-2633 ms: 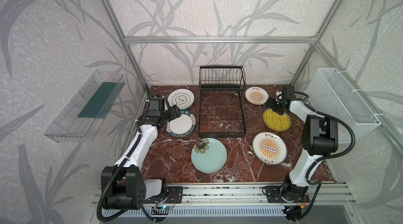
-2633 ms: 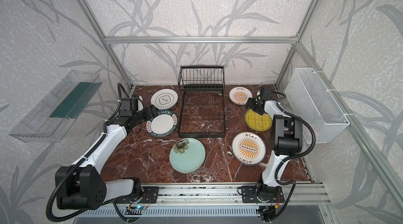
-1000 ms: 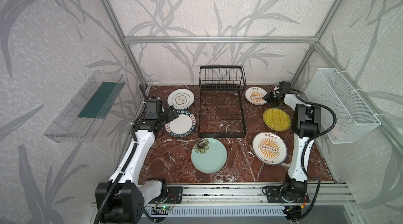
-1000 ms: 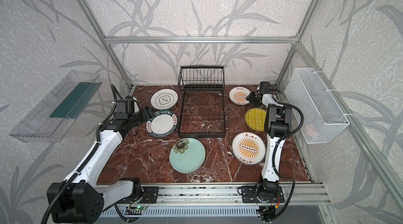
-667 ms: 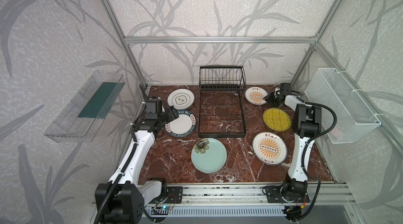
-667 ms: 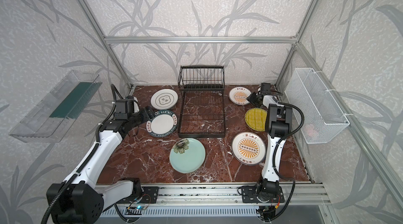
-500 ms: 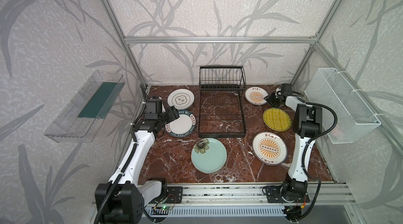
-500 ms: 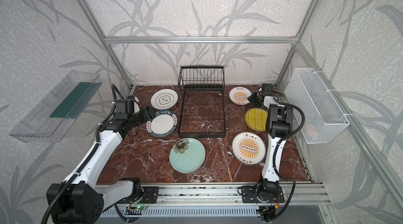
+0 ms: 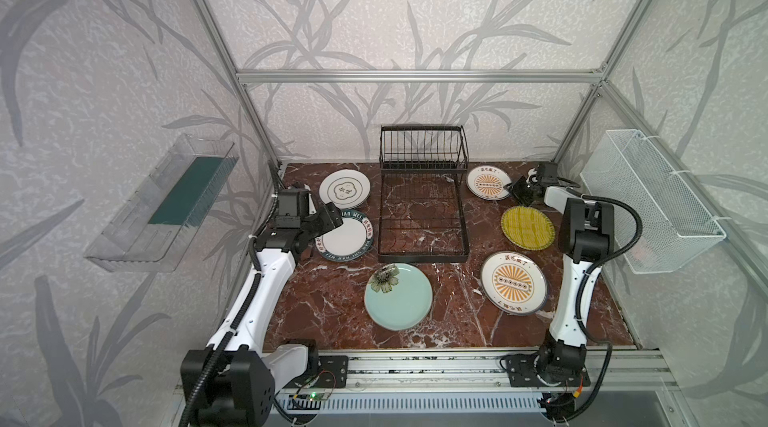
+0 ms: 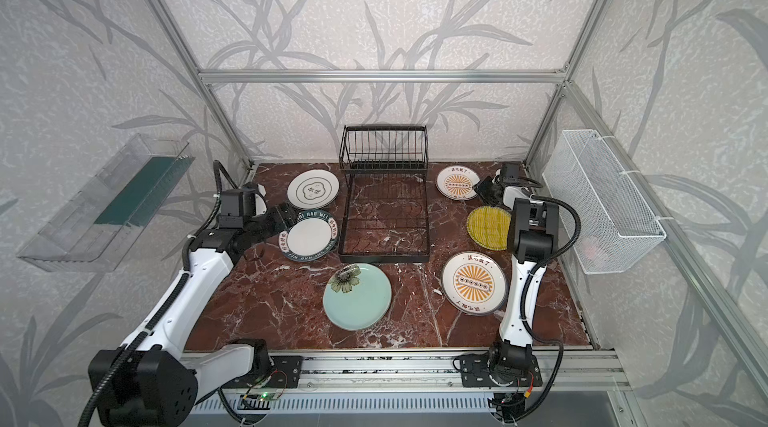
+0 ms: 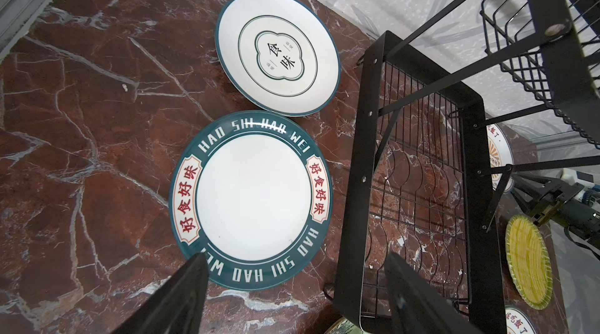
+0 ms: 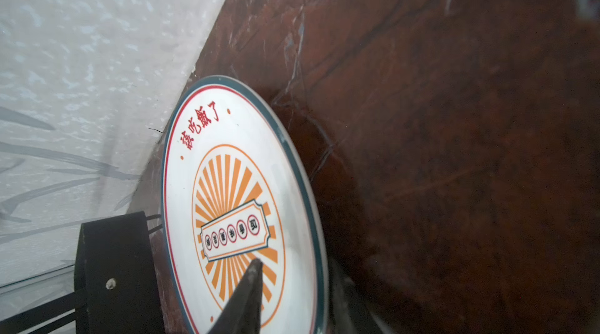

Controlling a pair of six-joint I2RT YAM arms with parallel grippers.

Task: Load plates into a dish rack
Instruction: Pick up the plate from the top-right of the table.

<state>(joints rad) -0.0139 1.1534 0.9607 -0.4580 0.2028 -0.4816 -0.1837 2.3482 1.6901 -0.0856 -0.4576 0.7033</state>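
Observation:
The black wire dish rack (image 9: 422, 252) stands at the back middle with no plate in it. Six plates lie flat around it. Left of it are the ringed emblem plate (image 9: 344, 192) and the lettered-rim plate (image 9: 347, 238). The mint flower plate (image 9: 398, 295) lies in front. On the right lie the yellow striped plate (image 9: 527, 227) and two sunburst plates (image 9: 514, 282), (image 9: 487, 182). My left gripper (image 11: 298, 296) hangs open over the lettered plate's (image 11: 253, 196) near rim. My right gripper (image 12: 297, 267) straddles the far sunburst plate's (image 12: 233, 186) rim, one finger (image 12: 250, 287) over its face.
A white mesh basket (image 9: 648, 200) hangs on the right wall and a clear plastic tray (image 9: 166, 204) on the left wall. Aluminium frame posts stand at the back corners. The mounting rail (image 9: 415, 366) runs along the front edge.
My right gripper went from the yellow plate back to the far sunburst plate's rim, and its jaws have narrowed around it. My left arm has hardly moved.

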